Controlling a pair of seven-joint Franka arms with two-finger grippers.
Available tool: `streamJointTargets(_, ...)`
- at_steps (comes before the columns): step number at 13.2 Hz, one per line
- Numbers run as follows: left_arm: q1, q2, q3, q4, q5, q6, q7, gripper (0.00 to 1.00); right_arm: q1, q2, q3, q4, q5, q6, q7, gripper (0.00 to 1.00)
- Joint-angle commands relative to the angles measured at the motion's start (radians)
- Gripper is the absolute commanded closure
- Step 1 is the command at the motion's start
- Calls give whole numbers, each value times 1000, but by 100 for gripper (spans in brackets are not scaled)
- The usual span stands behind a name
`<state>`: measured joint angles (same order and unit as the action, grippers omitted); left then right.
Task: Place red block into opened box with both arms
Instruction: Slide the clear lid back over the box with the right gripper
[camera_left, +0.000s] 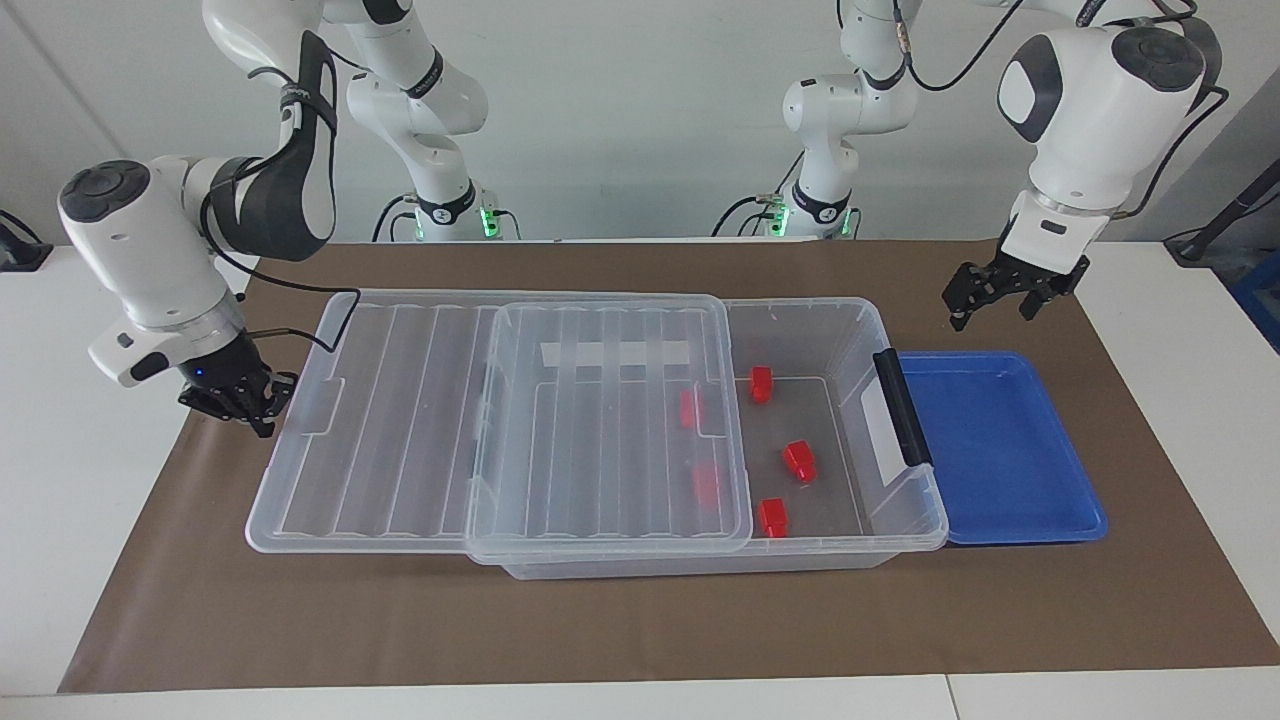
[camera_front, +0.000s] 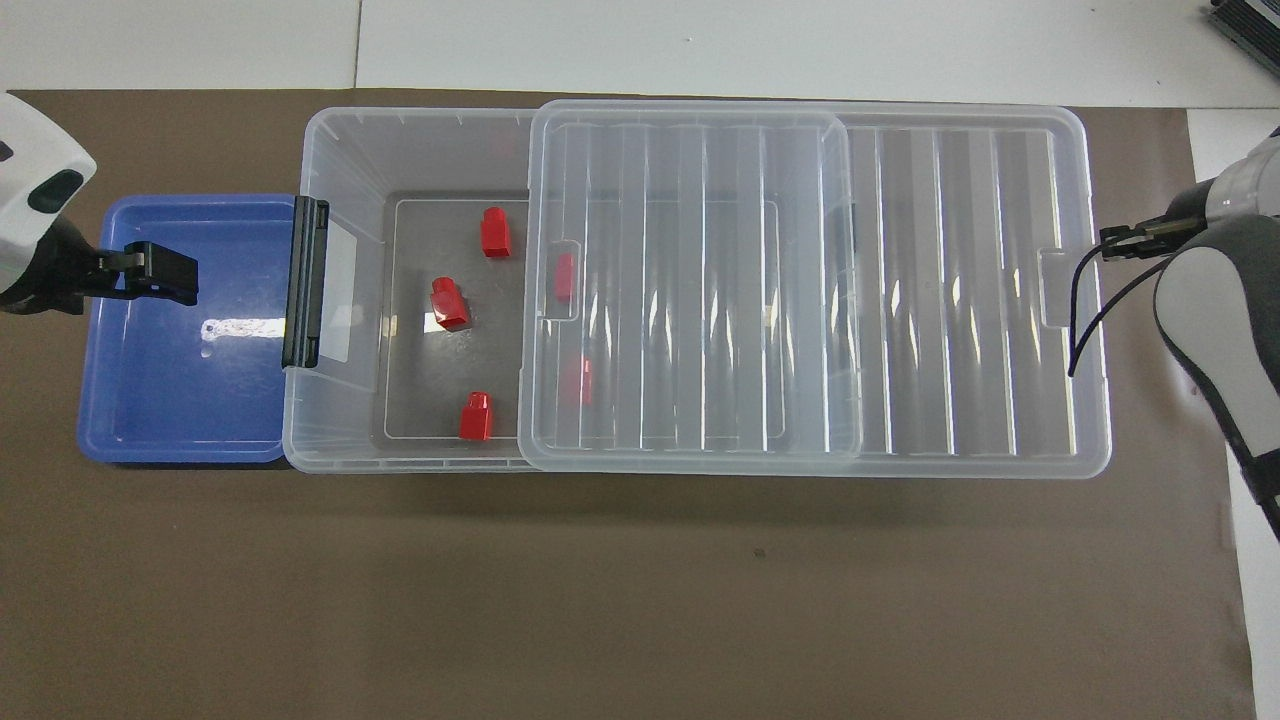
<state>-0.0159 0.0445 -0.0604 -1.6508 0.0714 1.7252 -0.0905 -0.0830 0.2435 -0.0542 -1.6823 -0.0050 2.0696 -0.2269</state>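
From the facing view, my left gripper (camera_left: 998, 291) hangs in the air with its fingers spread wide and nothing between them, over the brown mat near the shallow blue plastic tray (camera_left: 1010, 520). My right gripper (camera_left: 243, 405) has its fingertips pressed together on nothing, low beside the end of the ribbed clear lid (camera_left: 400, 420), at the right arm's end of the table; whether it touches the lid I cannot tell. The large clear plastic storage box (camera_left: 860, 320) lies with that lid slid partway off, its black end handle (camera_left: 902, 405) toward the tray. The white label strip (camera_left: 615, 353) carries no writing I can read. Three small bright red plastic blocks (camera_left: 798, 460) lie in the uncovered part of the box, and two more show dimly under the lid.

From the overhead view, my left gripper (camera_front: 160, 278) is over the blue tray (camera_front: 180, 420), fingers parted. My right gripper (camera_front: 1125, 240) and part of its arm show at the lid's (camera_front: 960, 300) end. The red blocks (camera_front: 449, 302) sit on the floor of the box (camera_front: 420, 140), just beside the handle (camera_front: 305, 283) end
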Motion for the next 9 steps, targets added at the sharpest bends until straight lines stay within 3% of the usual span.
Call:
streamJointTargets(1, 11, -26, -7, -18, -16, -35, 77, 0, 18, 16, 2, 1, 28, 41, -12, 100)
streamJointTargets(9, 19, -48, -7, -44, -32, -35, 89, 0, 130, 31, 2, -11, 43, 80, 132, 100)
